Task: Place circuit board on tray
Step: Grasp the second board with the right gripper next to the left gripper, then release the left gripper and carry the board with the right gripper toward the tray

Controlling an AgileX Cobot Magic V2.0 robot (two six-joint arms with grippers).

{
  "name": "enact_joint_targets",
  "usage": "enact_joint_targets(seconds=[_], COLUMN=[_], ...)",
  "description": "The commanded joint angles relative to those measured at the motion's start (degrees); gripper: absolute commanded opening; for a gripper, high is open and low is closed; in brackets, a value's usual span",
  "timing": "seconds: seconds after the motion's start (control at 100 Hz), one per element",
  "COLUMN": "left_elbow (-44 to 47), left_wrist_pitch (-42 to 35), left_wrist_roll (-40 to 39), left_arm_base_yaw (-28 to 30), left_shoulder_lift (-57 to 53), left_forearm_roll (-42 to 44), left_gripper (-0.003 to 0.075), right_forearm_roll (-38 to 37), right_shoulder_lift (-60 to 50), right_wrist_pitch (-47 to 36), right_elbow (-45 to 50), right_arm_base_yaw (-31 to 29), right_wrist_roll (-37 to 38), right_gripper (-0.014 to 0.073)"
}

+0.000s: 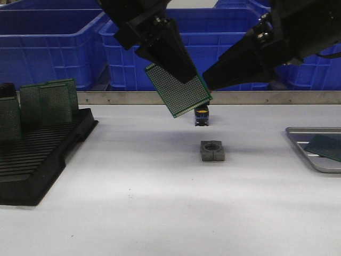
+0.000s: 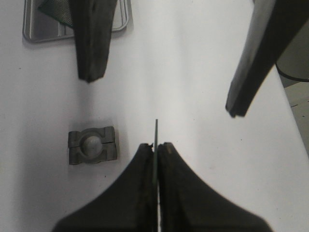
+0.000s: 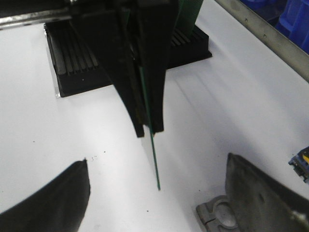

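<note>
Nearest on the white surface [image 1: 133, 208] lies a small grey clamp block [image 1: 212, 151], with a little dark-and-yellow part [image 1: 201, 115] just beyond it; neither is touched. At the near left stands the black slotted rack [image 1: 37, 160], a few green boards upright in its slots. At the right edge the tray [image 1: 306, 144] rests flat, one dark green board [image 1: 326, 146] already on it.

Above the middle of the surface, well clear of it, the left gripper [image 1: 184, 74] has its fingers pinched narrow on the upper edge of the circuit board [image 1: 177, 89] — the board hangs tilted with one corner down, and in both wrist views it shows as a thin edge-on line. An edge grip like this probably leaves the faces and the lower part free for a second grasp.

The right gripper [image 1: 210, 82] reaches in from the right with its fingers spread wide and empty, the board's lower edge between them. This looks like a handover set up mid-air, likely because the tray sits on the right arm's side — far from the left arm.
</note>
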Motion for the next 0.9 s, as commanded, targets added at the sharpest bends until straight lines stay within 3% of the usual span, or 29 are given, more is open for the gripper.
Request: enact_joint_targets(seconds=[0.0,0.41,0.49,0.58,0.82,0.89], left_elbow=[-1.8,-1.8,-1.8,-1.8,-1.8,-1.8], left_wrist_pitch=[3.5,3.5,3.5,3.5,3.4,3.1], left_wrist_roll=[-0.6,-0.6,-0.6,-0.6,-0.6,-0.6], left_arm_base_yaw=[-0.9,-1.2,-1.2,-1.2,-1.2,-1.2], left_shoulder_lift=[-3.8,-3.8,-3.8,-3.8,-3.8,-3.8], left_forearm_roll=[-3.9,-5.7,-5.7,-5.7,-5.7,-5.7], left_gripper=[-0.002,-0.002,-0.002,-0.002,-0.002,-0.0018], right_forearm_roll=[2.3,8.1,9.6,10.8,11.6,11.6], right_shoulder_lift=[-2.1,5.2,6.1,6.2,6.2,6.2], right_wrist_pitch=[0.8,1.1,1.6,1.6,1.7,1.7], right_elbow=[-1.5,-1.5,-1.5,-1.5,-1.5,-1.5], right_arm_base_yaw=[0.9,2.5,2.5,2.5,2.5,2.5], right_wrist_roll=[-1.3,-3.0,-3.0,-3.0,-3.0,-2.9], right_gripper=[0.0589,0.0588,0.055,0.0428,-0.0053,-0.0066])
